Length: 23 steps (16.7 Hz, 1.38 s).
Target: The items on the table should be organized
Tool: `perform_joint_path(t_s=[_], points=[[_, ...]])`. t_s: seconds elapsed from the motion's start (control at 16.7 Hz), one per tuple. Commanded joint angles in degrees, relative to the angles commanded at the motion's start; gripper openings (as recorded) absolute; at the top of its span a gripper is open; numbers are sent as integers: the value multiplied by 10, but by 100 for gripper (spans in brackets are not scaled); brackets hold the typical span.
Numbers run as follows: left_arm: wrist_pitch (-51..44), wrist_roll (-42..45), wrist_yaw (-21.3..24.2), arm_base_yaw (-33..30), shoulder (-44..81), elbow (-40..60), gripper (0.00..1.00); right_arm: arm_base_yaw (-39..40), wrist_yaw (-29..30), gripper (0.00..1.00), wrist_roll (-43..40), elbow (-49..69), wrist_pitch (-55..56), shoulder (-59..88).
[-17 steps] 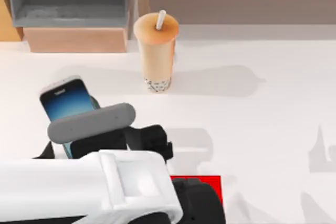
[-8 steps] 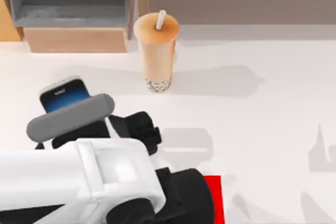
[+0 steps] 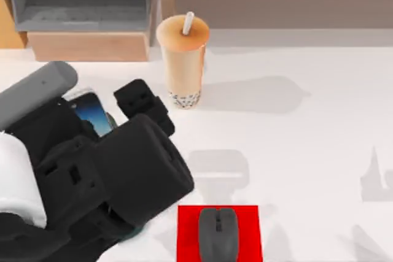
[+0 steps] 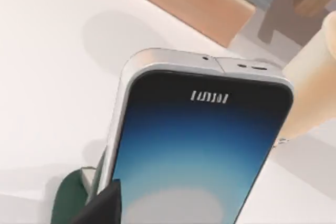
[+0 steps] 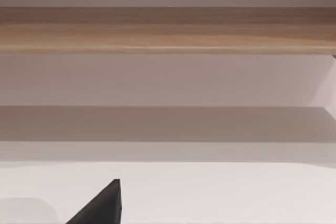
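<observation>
Smartphone (image 4: 202, 150) tilted on green stand (image 4: 71, 200), left hand (image 3: 132, 105) over it, grip state unclear

Looks like a rendered desk or office setup, not a real room. Wide plain white counter (image 3: 319, 139), a wood-and-grey shelf unit (image 3: 86, 23) along the back, plus typical desk stuff: small dark grey computer mouse (image 3: 217, 233) on a red square mat (image 3: 187, 234), black smartphone (image 4: 194, 150) with glowing blue screen, tall tan bubble-tea cup (image 3: 183, 59).
</observation>
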Motion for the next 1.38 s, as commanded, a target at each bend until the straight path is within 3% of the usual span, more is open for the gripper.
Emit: perform_joint_path(t_s=[0.36, 0.72, 0.96, 1.14, 1.38], points=[[220, 273, 162, 163, -242, -121, 100, 0, 0, 100, 0, 0, 0, 0], [410, 615, 366, 432, -479, -338, 100, 0, 0, 100, 0, 0, 0, 0], [489, 776, 483, 582, -594, -474, 100, 0, 0, 100, 0, 0, 0, 0], [518, 838, 532, 638, -641, -526, 100, 0, 0, 100, 0, 0, 0, 0], [523, 849, 541, 648, -650, -535, 100, 0, 0, 100, 0, 0, 0, 0]])
